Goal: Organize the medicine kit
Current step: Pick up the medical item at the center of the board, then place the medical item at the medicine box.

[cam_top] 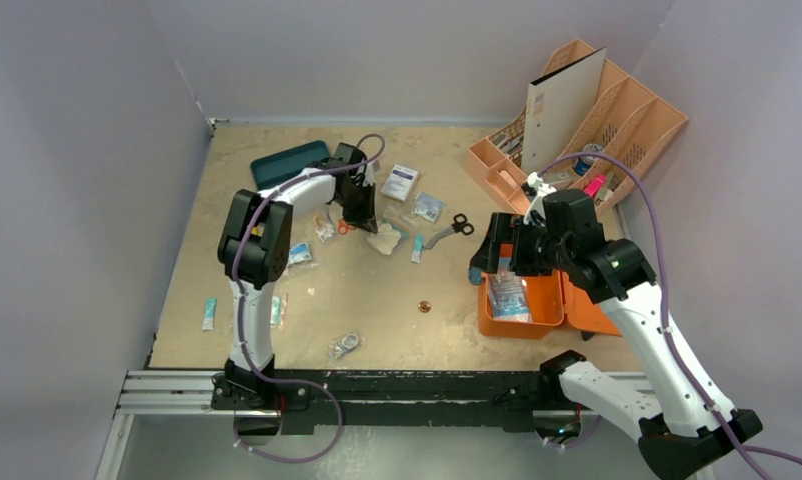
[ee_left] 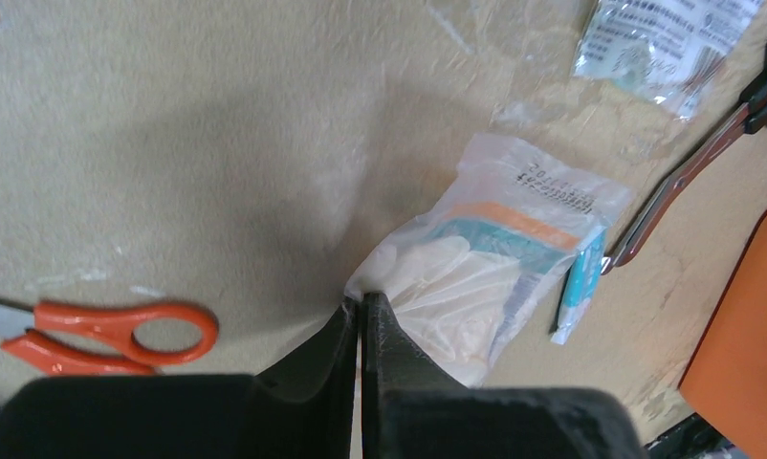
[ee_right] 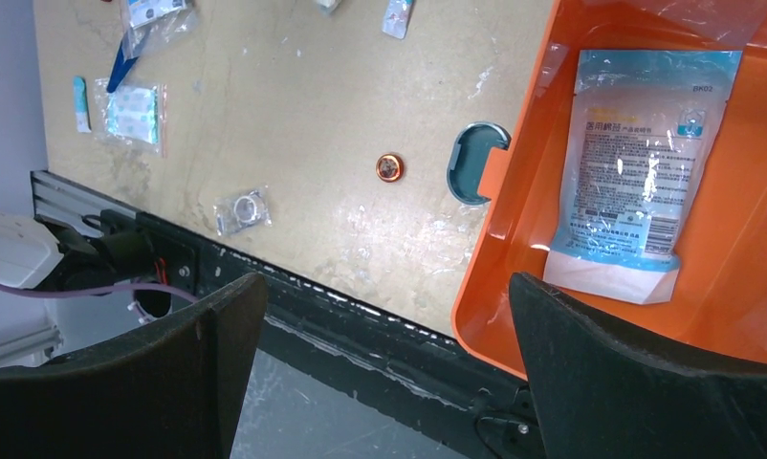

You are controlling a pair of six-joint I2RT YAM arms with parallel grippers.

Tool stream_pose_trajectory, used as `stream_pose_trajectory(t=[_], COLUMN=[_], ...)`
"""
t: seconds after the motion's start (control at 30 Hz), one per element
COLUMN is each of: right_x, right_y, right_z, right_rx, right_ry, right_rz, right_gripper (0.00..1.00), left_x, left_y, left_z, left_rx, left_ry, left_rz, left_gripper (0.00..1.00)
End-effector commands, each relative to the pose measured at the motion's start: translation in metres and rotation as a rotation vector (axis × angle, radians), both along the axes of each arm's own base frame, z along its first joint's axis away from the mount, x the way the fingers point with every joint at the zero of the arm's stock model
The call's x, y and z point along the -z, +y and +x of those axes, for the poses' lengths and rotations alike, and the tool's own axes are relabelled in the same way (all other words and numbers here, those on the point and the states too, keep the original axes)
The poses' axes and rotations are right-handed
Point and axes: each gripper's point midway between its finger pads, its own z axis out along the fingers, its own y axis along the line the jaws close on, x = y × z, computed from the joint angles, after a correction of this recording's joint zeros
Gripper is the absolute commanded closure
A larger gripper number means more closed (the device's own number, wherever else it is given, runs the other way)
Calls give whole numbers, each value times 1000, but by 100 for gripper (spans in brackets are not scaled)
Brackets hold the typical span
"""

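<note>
The orange medicine kit (cam_top: 497,325) lies open at the near right, with a blue-white pouch (cam_top: 507,297) inside. My right gripper (cam_top: 497,262) hangs open and empty above the kit's left end. In the right wrist view the gripper (ee_right: 387,282) spans the kit's wall (ee_right: 494,249), and the pouch (ee_right: 638,163) lies flat in the kit. My left gripper (cam_top: 370,225) is at mid table. In the left wrist view it (ee_left: 362,304) is shut on the corner of a clear bag of white gloves (ee_left: 475,277), which rests on the table (cam_top: 384,238). The kit's edge (ee_left: 743,335) shows at the right of that view.
Orange scissors (ee_left: 121,335) lie left of my left gripper. Black-handled scissors (cam_top: 452,230) and a teal sachet (ee_left: 580,282) lie right of the bag. A teal tray (cam_top: 287,162) is at the back left and a peach organizer (cam_top: 597,110) at the back right. A copper disc (ee_right: 389,167) and small packets are scattered around.
</note>
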Motion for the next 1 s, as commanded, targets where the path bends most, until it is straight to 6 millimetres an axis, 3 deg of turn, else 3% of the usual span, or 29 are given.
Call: stream_pose_trajectory(t=[0.0,0.27,0.63,0.83,0.97], right_x=[-2,-6,-8,-17,-31], right_y=[3,19,34,48,57], right_z=[-5,-2,4,12,20], right_rx=[3,1,43,46,45], right_ry=[4,31,42,43,17], right_rz=[42,132,257,352,424], right_gripper=[1,2,6,12,24], left_x=[-1,-57,-117,-180,-214], left_y=[15,3,-10,-30,-36], left_z=[-22,-39,-71,-89,-98], left_rx=[-52,-115,-163,-197,-215], left_ry=[54,28,2,-17,-22], left_rz=[64,-74,-273,-531,-651], left_gripper=[100,100,100,100,100])
